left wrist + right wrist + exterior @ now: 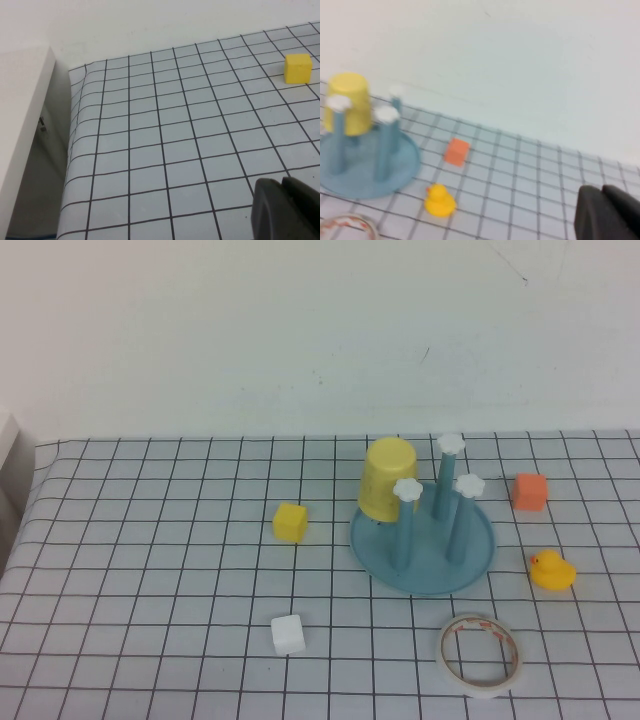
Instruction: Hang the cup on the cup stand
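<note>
The yellow cup (386,479) sits upside down over the back-left peg of the blue cup stand (470,562); three white flower caps show on the other pegs. The cup (350,102) and stand (405,160) also show in the right wrist view. Neither arm shows in the high view. My left gripper (282,186) is shut and empty, low over the table's left part, away from the stand. My right gripper (601,194) is shut and empty, to the right of the stand and well clear of it.
A yellow cube (290,522) lies left of the stand, a white cube (287,634) in front. An orange cube (529,491) and a yellow rubber duck (552,570) lie to the right. A white tape ring (480,654) lies at the front. The table's left edge (67,165) drops off.
</note>
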